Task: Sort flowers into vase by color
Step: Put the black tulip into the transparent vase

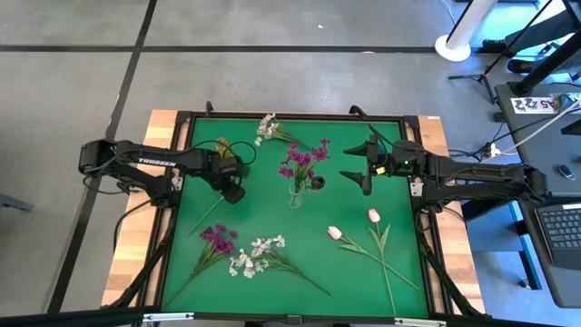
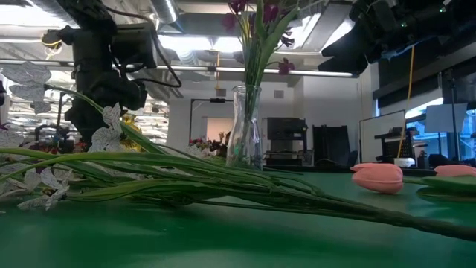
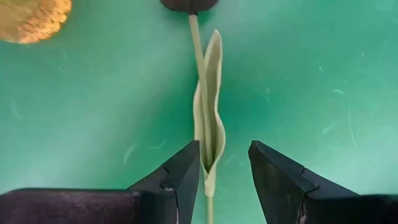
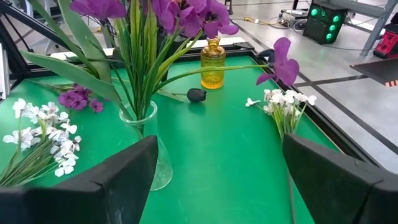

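The clear glass vase [image 1: 296, 193] stands mid-desk holding magenta-purple sprays [image 1: 300, 160]. My left hand [image 3: 224, 163] is spread around a pale green stem and leaf [image 3: 208, 118] lying flat on the green desk [image 1: 272, 218], near the amber glass vase [image 4: 212, 63]. My right hand [image 1: 360, 168] hovers spread just beside the clear vase. White clusters [image 1: 256, 255], another purple spray [image 1: 218, 238] and two pink tulips [image 1: 354, 225] lie nearer the front edge.

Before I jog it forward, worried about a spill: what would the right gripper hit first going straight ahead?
Probably the glass vase of magenta flowers, just ahead of the right gripper's open jaws; depth is uncertain.
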`<state>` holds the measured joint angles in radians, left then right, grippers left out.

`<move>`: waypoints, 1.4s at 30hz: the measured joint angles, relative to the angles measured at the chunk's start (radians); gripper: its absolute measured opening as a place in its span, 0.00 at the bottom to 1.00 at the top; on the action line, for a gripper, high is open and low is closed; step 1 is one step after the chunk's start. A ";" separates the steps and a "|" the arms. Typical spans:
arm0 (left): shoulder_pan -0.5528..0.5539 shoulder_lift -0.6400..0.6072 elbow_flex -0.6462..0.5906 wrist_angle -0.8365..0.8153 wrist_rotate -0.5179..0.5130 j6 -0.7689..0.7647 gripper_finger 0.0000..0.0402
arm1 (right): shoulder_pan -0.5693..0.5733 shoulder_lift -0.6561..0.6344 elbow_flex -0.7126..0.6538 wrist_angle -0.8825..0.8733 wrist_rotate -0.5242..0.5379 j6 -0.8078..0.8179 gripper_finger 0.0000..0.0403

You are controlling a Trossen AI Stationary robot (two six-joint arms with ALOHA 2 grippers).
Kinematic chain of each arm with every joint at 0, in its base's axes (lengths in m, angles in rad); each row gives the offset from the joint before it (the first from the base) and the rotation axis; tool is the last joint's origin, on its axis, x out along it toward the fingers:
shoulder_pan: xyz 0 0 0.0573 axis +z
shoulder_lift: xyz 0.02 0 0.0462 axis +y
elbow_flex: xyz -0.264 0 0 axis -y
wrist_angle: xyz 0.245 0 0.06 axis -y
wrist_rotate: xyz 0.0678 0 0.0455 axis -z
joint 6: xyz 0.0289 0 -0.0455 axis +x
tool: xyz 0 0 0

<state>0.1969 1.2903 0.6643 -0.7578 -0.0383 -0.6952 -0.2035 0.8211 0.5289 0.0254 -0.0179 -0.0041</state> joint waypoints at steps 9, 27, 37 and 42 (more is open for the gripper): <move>0.006 0.000 -0.103 0.025 -0.001 -0.027 0.34 | 0.000 0.000 0.000 0.000 0.000 -0.001 0.85; 0.006 -0.002 -0.134 0.110 0.020 -0.056 0.07 | 0.000 0.000 0.000 0.019 0.000 -0.002 0.85; -0.023 -0.007 0.040 0.004 -0.029 -0.049 0.00 | 0.000 0.000 0.000 0.030 0.000 -0.002 0.85; -0.046 -0.017 0.202 -0.188 -0.149 -0.039 0.00 | 0.001 0.000 0.000 0.029 0.000 -0.001 0.85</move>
<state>0.1509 1.2738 0.8658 -0.9459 -0.1875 -0.7338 -0.2024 0.8211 0.5293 0.0547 -0.0177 -0.0055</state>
